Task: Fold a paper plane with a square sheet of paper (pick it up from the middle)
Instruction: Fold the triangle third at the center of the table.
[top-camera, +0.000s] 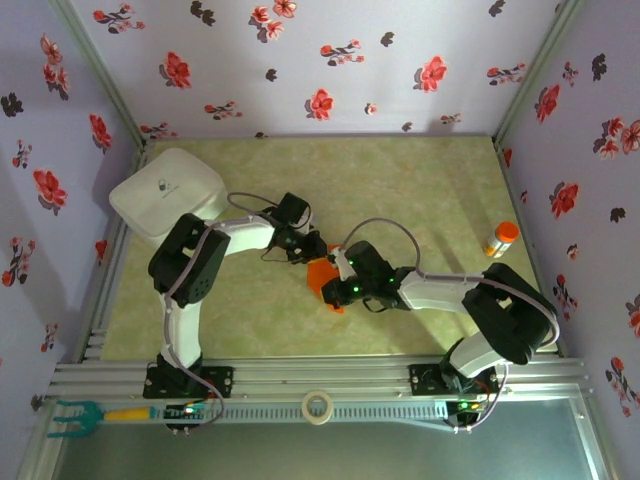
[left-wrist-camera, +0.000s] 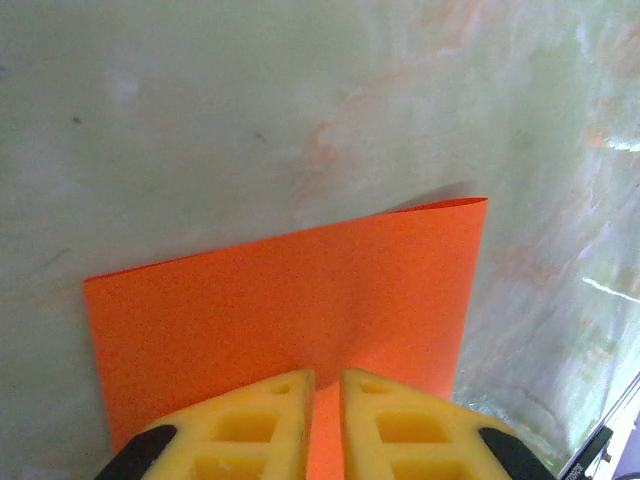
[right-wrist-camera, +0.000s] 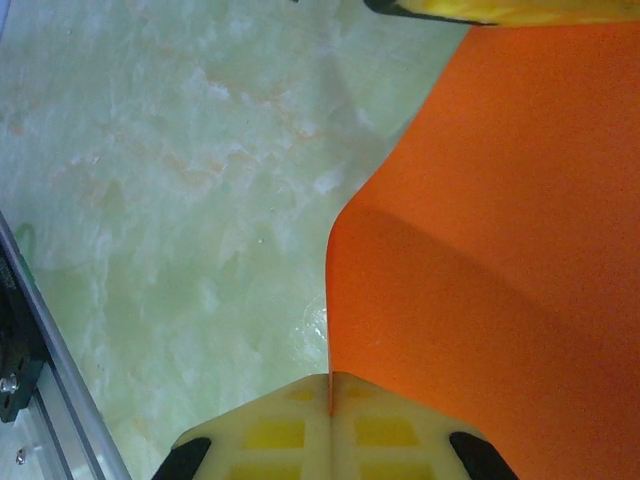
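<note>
Orange square paper sheet (top-camera: 320, 275) — one, your two grippers, left gripper (left-wrist-camera: 327, 400) and right gripper (right-wrist-camera: 331, 400), both pinched on it, pale green marbled table (top-camera: 400, 190), floral walls (top-camera: 300, 60) — one orange-capped bottle (top-camera: 501, 240).

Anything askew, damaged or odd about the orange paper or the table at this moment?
Nothing damaged or spilled. The orange sheet is held off the table between both tools and bows in a soft curve rather than a sharp crease. The small bottle stands upright at the right, apart from the work.

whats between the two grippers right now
The square sheet of paper spans between the left gripper and right gripper, best seen in the top view.
</note>
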